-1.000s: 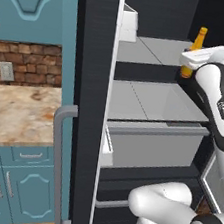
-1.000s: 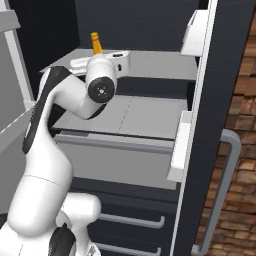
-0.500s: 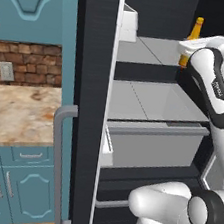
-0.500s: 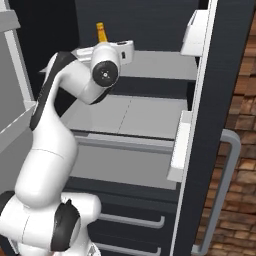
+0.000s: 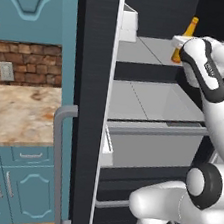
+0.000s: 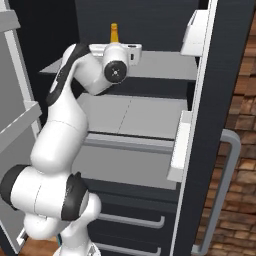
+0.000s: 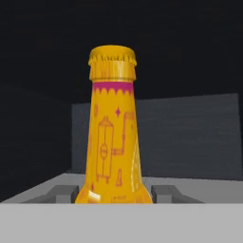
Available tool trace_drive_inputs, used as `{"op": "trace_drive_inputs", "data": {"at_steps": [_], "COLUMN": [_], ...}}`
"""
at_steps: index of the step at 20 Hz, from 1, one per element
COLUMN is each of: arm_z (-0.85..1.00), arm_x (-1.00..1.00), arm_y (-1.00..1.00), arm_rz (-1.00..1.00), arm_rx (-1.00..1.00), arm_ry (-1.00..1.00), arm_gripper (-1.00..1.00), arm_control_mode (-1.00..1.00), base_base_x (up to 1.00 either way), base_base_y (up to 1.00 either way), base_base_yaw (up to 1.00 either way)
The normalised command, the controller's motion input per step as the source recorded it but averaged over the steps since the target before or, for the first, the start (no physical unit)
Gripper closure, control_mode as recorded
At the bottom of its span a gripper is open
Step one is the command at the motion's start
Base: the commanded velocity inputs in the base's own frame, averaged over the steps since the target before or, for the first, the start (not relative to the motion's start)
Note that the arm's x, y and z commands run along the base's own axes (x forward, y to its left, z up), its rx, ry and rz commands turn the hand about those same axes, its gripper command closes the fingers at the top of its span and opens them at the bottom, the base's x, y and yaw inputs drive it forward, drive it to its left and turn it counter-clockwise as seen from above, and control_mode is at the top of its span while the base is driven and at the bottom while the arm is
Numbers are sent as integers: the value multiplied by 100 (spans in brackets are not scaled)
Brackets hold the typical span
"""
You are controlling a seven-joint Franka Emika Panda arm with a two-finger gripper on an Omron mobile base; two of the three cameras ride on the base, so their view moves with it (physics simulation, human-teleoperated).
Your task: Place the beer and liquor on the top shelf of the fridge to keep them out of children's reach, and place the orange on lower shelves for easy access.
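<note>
1 beer (image 7: 113, 137) bottle, 1 fridge (image 5: 94, 56), 2 grey shelves, 1 grey drawer (image 5: 154, 148).

The beer (image 5: 187, 38) was seen upright over the top shelf of the fridge (image 5: 148, 49), toward its right side in the left base view, with the gripper (image 7: 114, 191) set around its upper body, one finger on each side. A second shelf (image 5: 146, 99) was placed below, and a drawer (image 5: 154, 145) beneath that. A door bin (image 5: 129, 25) was set left of the top shelf. A counter (image 5: 18, 113) was located left of the fridge (image 5: 87, 105).
</note>
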Motion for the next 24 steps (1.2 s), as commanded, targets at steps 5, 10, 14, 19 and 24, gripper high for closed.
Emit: {"op": "trace_drive_inputs", "data": {"at_steps": [5, 10, 14, 19, 24], "arm_z": [-44, -15, 0, 0, 0], "arm_x": [37, 28, 33, 41, 51], "arm_y": [-5, 0, 0, 0, 0], "arm_rz": [0, 0, 0, 0, 0], "arm_rx": [1, 0, 0, 0, 0], "arm_ry": [-1, -7, -8, -3, 0], "arm_gripper": [100, 100, 100, 100, 100], "arm_control_mode": [-100, -100, -100, -100, -100], "base_base_x": [0, 0, 0, 0, 0], "base_base_y": [0, 0, 0, 0, 0], "base_base_yaw": [0, 0, 0, 0, 0]}}
